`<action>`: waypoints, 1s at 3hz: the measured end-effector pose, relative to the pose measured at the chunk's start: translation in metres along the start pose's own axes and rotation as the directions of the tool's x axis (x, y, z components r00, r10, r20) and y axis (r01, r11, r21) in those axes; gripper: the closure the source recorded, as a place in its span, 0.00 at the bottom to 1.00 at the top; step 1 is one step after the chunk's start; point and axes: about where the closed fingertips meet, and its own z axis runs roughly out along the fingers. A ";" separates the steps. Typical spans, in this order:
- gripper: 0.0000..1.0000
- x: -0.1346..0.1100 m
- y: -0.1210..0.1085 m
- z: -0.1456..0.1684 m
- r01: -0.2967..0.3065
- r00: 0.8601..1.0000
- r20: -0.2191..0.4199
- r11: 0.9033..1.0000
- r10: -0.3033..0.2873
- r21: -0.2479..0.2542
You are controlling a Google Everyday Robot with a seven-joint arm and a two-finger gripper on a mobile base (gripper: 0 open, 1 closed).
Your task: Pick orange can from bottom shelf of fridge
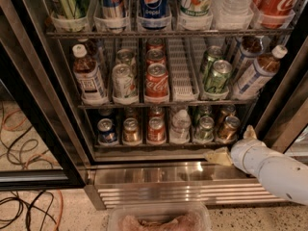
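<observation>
Orange can [131, 130] stands upright in the far right lane on the bottom shelf [144, 147] of the fridge [159, 170], silver top facing me, long axis vertical. It lies just ahead of the gripper [233, 145] and further into the shelf. The gripper sits low at the shelf's right end, just above the steel sill, and its jaws are spread and hold nothing.

To the can's left stands a green can [107, 131], close beside it; I cannot tell if they touch. The fridge's side wall is just to its right. Between the jaws and the target I count no other drink. The move, as I see it, calls for a short move forward to the can, since white dividers leave little room either side.
</observation>
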 end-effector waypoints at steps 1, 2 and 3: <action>0.00 0.004 -0.004 0.036 -0.014 0.999 0.033 1.000 0.013 0.016; 0.00 0.004 -0.003 0.036 -0.015 0.999 0.032 1.000 0.015 0.017; 0.00 0.011 -0.001 0.050 -0.042 0.997 0.060 0.998 0.039 0.054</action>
